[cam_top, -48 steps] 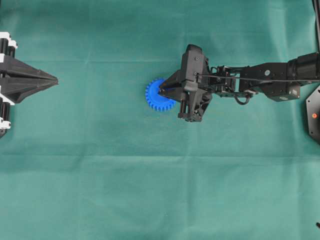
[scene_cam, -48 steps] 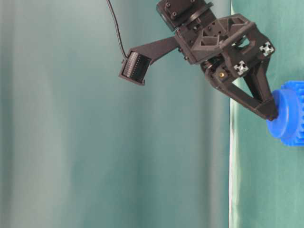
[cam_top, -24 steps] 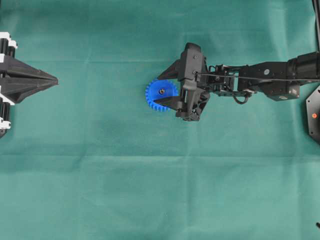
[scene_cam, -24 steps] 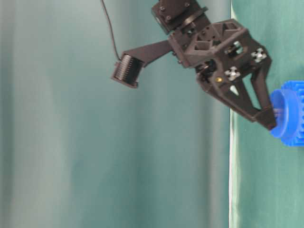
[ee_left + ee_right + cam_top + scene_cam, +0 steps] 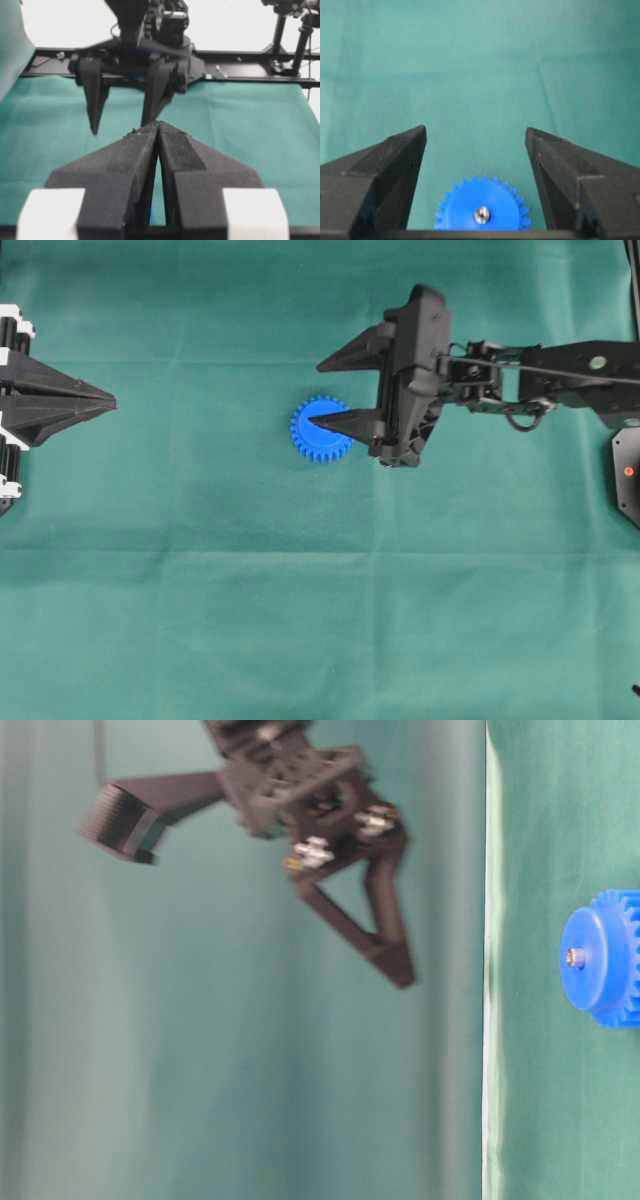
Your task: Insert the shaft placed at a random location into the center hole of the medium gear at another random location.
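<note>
The blue medium gear (image 5: 322, 435) lies flat on the green cloth near the middle. The silvery shaft (image 5: 481, 215) stands in its center hole and fills it, so the hole itself is hidden; the shaft also shows in the table-level view (image 5: 576, 958) on the gear (image 5: 603, 960). My right gripper (image 5: 316, 395) is open and empty, lifted well above the gear (image 5: 482, 210), with its fingertips apart to either side (image 5: 475, 131). In the table-level view the right gripper (image 5: 398, 970) hangs clear of the gear. My left gripper (image 5: 108, 400) is shut and empty at the far left, also seen in its wrist view (image 5: 158, 124).
Green cloth (image 5: 300, 620) covers the whole table. The right arm (image 5: 540, 380) stretches in from the right edge. A black mount (image 5: 628, 470) sits at the right edge. The right gripper's fingers (image 5: 95, 100) show ahead of the left wrist camera.
My right gripper opened, let go of the shaft, and rose up and back from the gear. The shaft stays standing in the gear. The left arm has not moved.
</note>
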`<action>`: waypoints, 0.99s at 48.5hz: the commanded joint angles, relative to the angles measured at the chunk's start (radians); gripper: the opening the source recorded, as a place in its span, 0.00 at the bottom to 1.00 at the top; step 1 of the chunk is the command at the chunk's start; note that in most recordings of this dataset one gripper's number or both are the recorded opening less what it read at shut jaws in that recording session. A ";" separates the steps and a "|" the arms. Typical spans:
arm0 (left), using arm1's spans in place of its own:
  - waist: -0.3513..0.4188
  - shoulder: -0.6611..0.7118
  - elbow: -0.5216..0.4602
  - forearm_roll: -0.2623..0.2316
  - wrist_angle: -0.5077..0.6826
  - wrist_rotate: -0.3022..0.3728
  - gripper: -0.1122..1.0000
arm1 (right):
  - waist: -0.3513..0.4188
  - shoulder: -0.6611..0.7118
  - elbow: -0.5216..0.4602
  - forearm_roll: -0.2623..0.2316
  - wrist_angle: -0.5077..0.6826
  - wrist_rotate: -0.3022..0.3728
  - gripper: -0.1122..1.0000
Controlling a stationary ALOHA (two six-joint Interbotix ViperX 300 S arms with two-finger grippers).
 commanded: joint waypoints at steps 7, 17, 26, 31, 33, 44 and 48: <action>0.003 0.003 -0.021 0.002 -0.006 -0.002 0.10 | 0.003 -0.034 -0.012 -0.002 0.021 0.012 0.83; 0.003 0.003 -0.021 0.002 -0.005 -0.002 0.10 | 0.003 -0.048 0.005 -0.002 0.025 0.014 0.83; 0.003 0.003 -0.021 0.002 0.006 -0.002 0.10 | 0.002 -0.094 0.057 -0.002 0.025 0.014 0.83; 0.003 0.003 -0.021 0.002 0.006 -0.002 0.10 | 0.003 -0.137 0.101 -0.002 0.025 0.014 0.83; 0.003 0.003 -0.021 0.002 0.006 -0.002 0.10 | 0.003 -0.155 0.118 -0.002 0.025 0.014 0.83; 0.003 0.003 -0.021 0.002 0.006 -0.002 0.10 | 0.002 -0.272 0.212 -0.002 0.025 0.014 0.83; 0.003 0.003 -0.021 0.002 0.006 -0.002 0.10 | 0.002 -0.322 0.244 0.000 0.032 0.014 0.83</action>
